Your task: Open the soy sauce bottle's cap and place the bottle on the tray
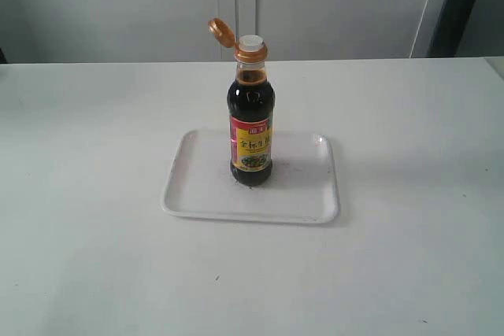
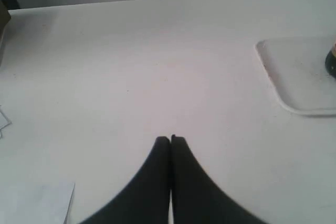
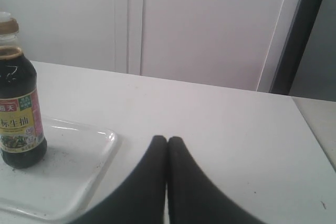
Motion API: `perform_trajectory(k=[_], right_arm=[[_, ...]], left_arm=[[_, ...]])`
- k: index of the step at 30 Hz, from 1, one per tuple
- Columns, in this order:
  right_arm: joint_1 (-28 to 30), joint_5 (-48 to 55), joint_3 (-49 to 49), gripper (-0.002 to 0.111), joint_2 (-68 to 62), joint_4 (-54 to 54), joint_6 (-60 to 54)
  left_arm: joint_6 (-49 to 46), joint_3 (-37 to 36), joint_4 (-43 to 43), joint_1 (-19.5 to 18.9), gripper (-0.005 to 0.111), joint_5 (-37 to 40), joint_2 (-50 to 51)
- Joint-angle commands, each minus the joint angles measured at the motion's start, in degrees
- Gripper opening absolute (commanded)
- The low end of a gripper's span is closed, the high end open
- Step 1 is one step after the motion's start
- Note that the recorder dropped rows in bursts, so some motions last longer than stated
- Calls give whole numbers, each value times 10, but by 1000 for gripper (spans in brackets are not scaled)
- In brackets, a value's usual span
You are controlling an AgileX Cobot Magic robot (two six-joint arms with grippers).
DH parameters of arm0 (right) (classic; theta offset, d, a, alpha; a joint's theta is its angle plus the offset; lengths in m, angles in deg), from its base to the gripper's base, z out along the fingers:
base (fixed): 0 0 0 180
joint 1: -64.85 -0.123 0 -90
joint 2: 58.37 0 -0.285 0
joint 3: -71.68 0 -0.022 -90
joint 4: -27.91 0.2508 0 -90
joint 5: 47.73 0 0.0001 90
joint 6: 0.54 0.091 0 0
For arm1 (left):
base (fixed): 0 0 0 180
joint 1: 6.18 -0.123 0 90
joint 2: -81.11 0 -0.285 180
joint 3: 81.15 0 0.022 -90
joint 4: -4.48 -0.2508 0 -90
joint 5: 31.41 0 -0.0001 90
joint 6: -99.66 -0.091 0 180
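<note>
The soy sauce bottle point(image 1: 251, 127) stands upright in the middle of the white tray point(image 1: 197, 194). Its copper-orange cap point(image 1: 221, 32) is flipped back on its hinge to the left, baring the white spout point(image 1: 251, 42). No arm shows in the exterior view. In the left wrist view my left gripper point(image 2: 170, 139) is shut and empty over bare table, with the tray's corner point(image 2: 286, 72) off to one side. In the right wrist view my right gripper point(image 3: 167, 139) is shut and empty beside the tray point(image 3: 73, 182), and the bottle point(image 3: 18, 124) stands well apart from it.
The white table point(image 1: 94, 273) spreads wide around the tray. A white wall with a panel seam point(image 1: 236, 5) stands behind it. A dark upright edge point(image 3: 302, 30) rises at the far right corner. Pale paper-like sheets point(image 2: 37, 198) lie near my left gripper.
</note>
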Motion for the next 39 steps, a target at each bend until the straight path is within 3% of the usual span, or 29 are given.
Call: perform_trajectory(k=[1, 9, 22, 39], right_arm=[[3, -6, -3, 0, 4, 3, -1], [3, -6, -3, 0, 4, 5, -1], [3, -6, -3, 0, 4, 5, -1], [3, -6, -3, 0, 4, 5, -1]], left_arm=[[-1, -25, 7, -24, 0, 0, -34], [0, -69, 13, -52, 0, -2, -56], [0, -118, 22, -53, 0, -41, -56], [0, -118, 26, -53, 0, -53, -56]])
